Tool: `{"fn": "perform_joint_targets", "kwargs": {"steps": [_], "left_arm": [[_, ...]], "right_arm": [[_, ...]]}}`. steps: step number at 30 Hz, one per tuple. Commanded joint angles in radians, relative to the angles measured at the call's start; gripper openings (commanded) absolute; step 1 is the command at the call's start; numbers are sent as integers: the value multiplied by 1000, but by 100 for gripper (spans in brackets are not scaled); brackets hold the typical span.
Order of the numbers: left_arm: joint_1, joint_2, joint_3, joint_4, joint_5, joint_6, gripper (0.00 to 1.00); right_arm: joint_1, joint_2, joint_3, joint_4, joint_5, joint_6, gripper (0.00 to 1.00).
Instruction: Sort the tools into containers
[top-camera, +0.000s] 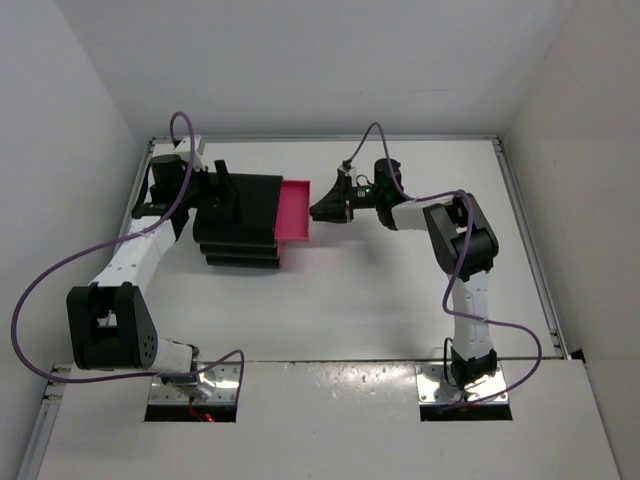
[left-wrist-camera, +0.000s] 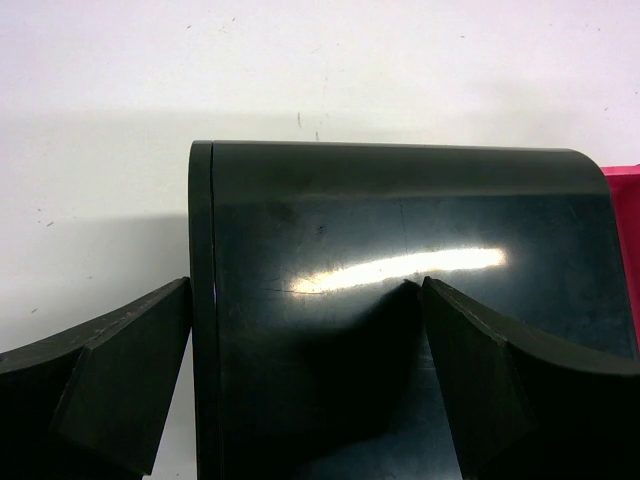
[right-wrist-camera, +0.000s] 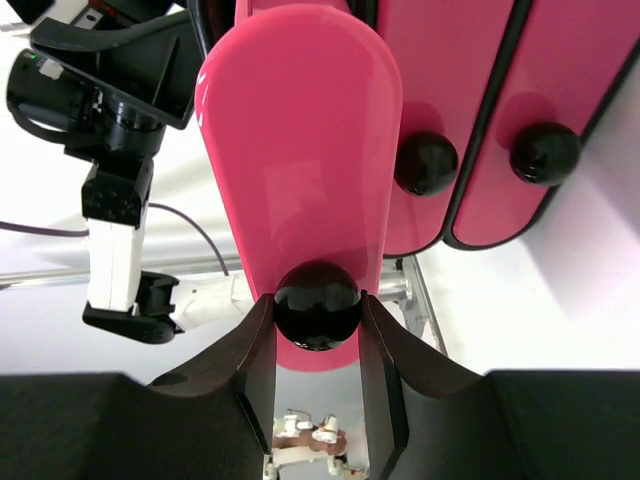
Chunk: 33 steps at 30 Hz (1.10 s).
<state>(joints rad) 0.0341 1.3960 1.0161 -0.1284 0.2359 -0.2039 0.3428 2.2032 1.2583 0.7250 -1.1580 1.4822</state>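
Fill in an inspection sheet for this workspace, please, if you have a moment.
Surface: white table, carrying the cabinet.
Job's things: black cabinet; one pink drawer pulled out, other two drawers shut; tools: nothing seen.
Clutter: nothing seen.
Grippers: right gripper, jaws shut on the open drawer's black knob; left gripper, jaws open, astride a cabinet edge.
Cables: purple cables looping along both arms.
Surroundings: white walls.

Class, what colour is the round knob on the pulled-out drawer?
The knob is glossy black, on a magenta-pink drawer; clearest in the right wrist view.
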Motion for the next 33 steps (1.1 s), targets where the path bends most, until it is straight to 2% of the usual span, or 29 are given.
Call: {"fn": "perform_joint_targets", "kwargs": {"steps": [1, 28, 30, 33], "left_arm": [[0, 41, -70, -232, -49, 57, 100], [0, 41, -70, -232, -49, 57, 100], [0, 41, -70, -232, -49, 57, 100], [0, 51, -70, -232, -40, 57, 100]], "right_arm": [[-28, -63, -11, 34, -14, -20, 13], [-68, -82, -97, 13, -14, -39, 13], [-68, -82, -97, -12, -14, -53, 14], [-68, -82, -97, -45, -14, -76, 25]]}}
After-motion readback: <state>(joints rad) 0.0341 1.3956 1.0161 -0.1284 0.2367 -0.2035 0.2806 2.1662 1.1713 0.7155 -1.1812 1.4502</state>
